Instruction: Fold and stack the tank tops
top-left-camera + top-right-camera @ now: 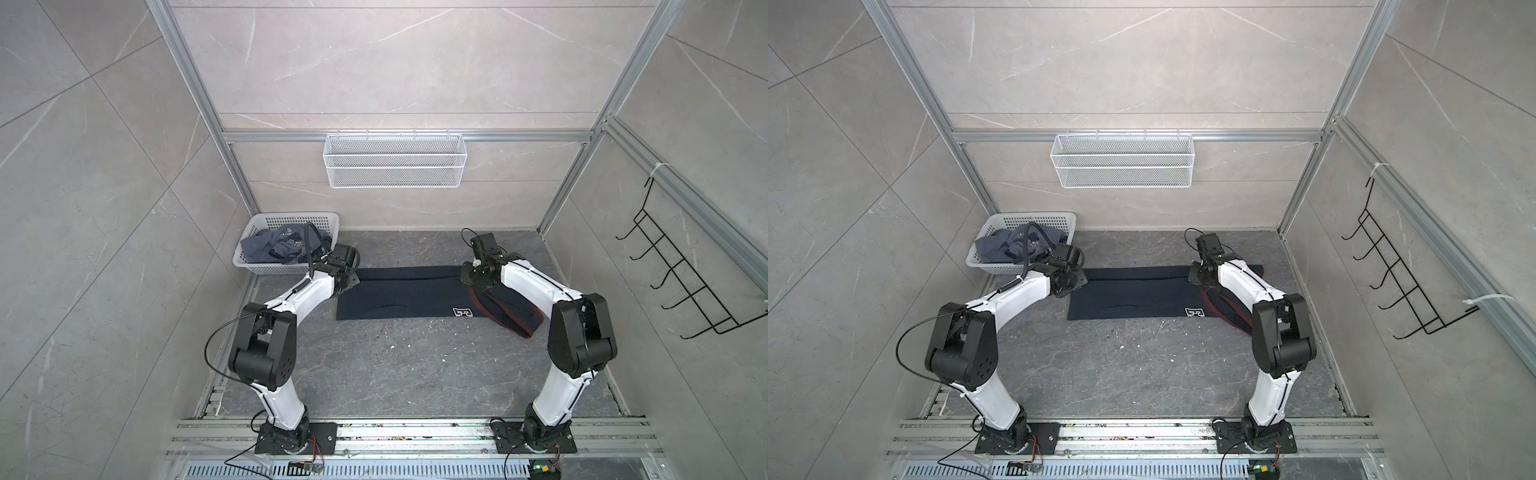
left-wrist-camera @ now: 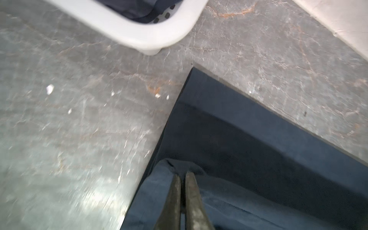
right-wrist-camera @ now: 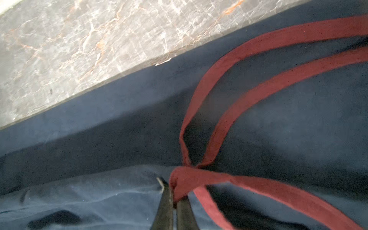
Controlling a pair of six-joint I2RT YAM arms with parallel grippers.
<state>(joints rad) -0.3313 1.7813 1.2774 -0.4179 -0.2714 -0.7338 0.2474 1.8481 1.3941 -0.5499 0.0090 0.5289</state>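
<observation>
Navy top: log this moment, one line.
navy top: spread on table | left gripper: pinching its edge | right gripper: pinching red trim | grey top: in basket

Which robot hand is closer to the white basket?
The left. The left gripper pinches the navy tank top's corner near the white basket; the right gripper grips the red trim at the top's other end, far away.

White basket [image 1: 270, 268] far left, near navy top [image 1: 395, 295], open tabletop [image 1: 415, 374] in front
</observation>
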